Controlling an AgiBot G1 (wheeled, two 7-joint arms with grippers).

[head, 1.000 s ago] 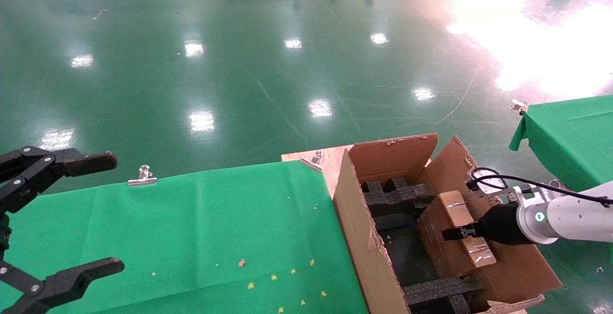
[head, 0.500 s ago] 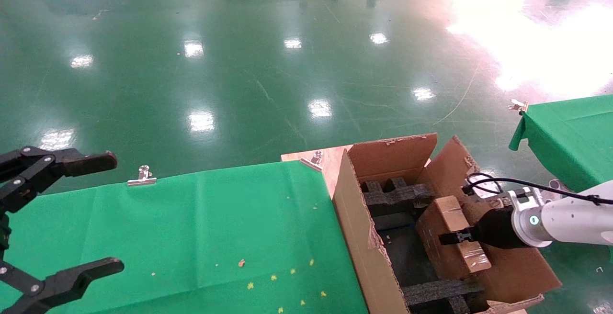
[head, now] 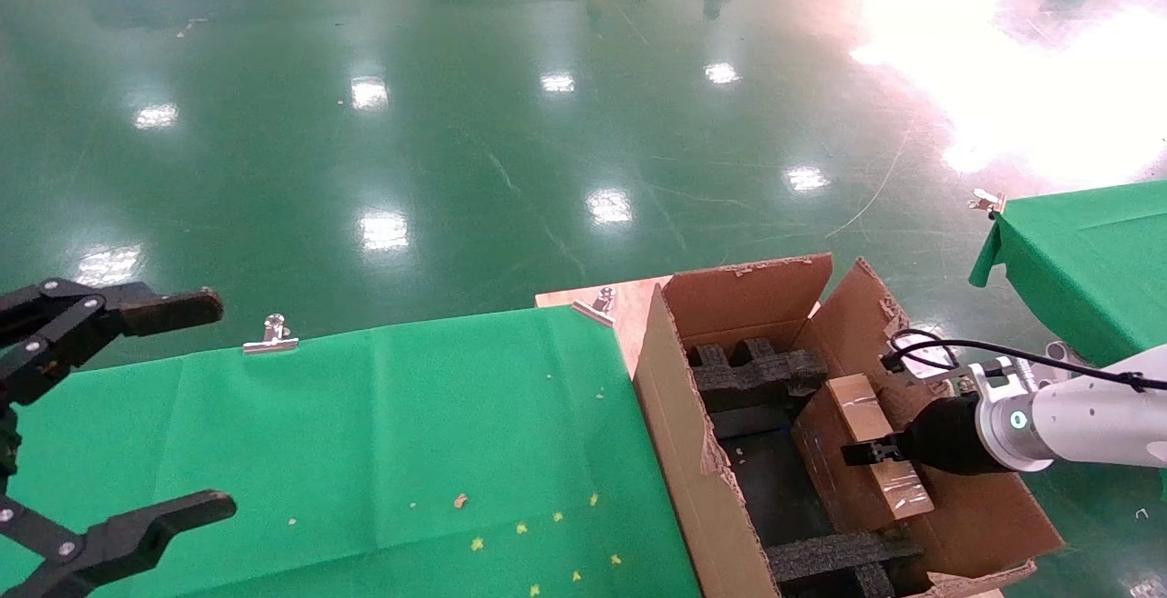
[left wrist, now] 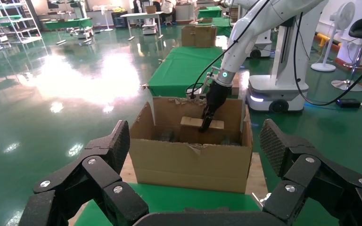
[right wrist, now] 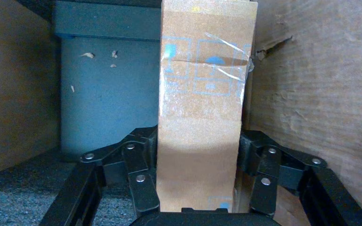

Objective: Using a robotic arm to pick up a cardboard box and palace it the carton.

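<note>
My right gripper (head: 871,450), on the white robotic arm (head: 1085,416), is shut on the small taped cardboard box (head: 831,463) and holds it inside the large carton (head: 675,416), next to its right wall. In the right wrist view the fingers (right wrist: 141,160) press both sides of the box (right wrist: 202,94), which hangs over the carton's inside. Black foam blocks (head: 757,370) lie in the carton. My left gripper (head: 221,405) is open and empty over the green table at the far left. The left wrist view shows the carton (left wrist: 188,165) and the box (left wrist: 188,123) beyond that gripper's jaws.
A green cloth (head: 365,434) covers the table, held by metal clips (head: 271,335). The carton stands on a wooden board (head: 629,306) at the table's right end. A second green table (head: 1085,261) stands at the far right. Shiny green floor lies beyond.
My right gripper has sunk a little deeper into the carton with the cardboard box. The left arm has not moved.
</note>
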